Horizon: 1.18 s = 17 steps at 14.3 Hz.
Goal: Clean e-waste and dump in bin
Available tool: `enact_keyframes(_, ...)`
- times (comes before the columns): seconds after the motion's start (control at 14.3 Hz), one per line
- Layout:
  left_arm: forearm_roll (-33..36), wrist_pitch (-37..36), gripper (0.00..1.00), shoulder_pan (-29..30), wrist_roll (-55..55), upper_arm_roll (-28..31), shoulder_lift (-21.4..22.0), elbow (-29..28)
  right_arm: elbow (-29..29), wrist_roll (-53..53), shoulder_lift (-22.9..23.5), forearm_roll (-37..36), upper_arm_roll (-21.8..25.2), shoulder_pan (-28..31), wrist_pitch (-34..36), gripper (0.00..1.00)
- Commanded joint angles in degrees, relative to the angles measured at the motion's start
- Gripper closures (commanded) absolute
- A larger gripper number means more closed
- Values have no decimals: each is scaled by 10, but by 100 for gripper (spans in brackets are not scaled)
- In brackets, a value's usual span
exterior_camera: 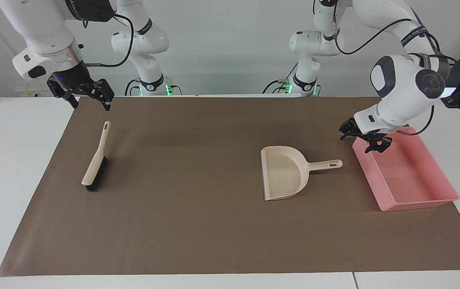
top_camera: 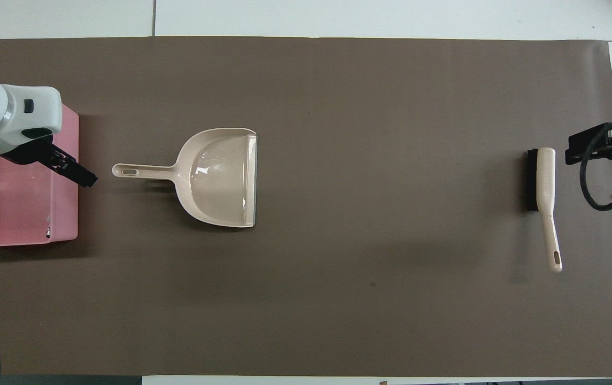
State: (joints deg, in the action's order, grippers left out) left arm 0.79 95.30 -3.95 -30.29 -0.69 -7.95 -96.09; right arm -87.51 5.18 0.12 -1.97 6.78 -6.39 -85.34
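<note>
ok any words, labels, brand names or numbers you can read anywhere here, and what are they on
Black bands with white lettering on both robot arms: too small to read.
Dustpan: no text visible.
Brush: no text visible.
Pink bin: no text visible.
Brown mat: no text visible.
So nothing in either view can be quoted.
</note>
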Motion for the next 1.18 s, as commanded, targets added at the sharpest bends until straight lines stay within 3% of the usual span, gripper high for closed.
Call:
enact_keyframes(0.0,19,-54,1,29,70,-28,36,40,-9,-10,-5,0,-2,3,-5,0)
enact_keyframes(0.21,18,-131,1,32,88,-8,62,70,-9,-10,-5,0,-2,3,-5,0)
enact_keyframes(0.42,15,-156,1,33,96,9,94,58,-9,-10,-5,0,-2,3,-5,0)
enact_keyframes(0.7,11,-159,1,26,120,12,92,64,-9,-10,-5,0,-2,3,-5,0)
enact_keyframes(1.11,-32,-161,1,-15,192,71,80,78,-9,-10,-5,0,-2,3,-5,0)
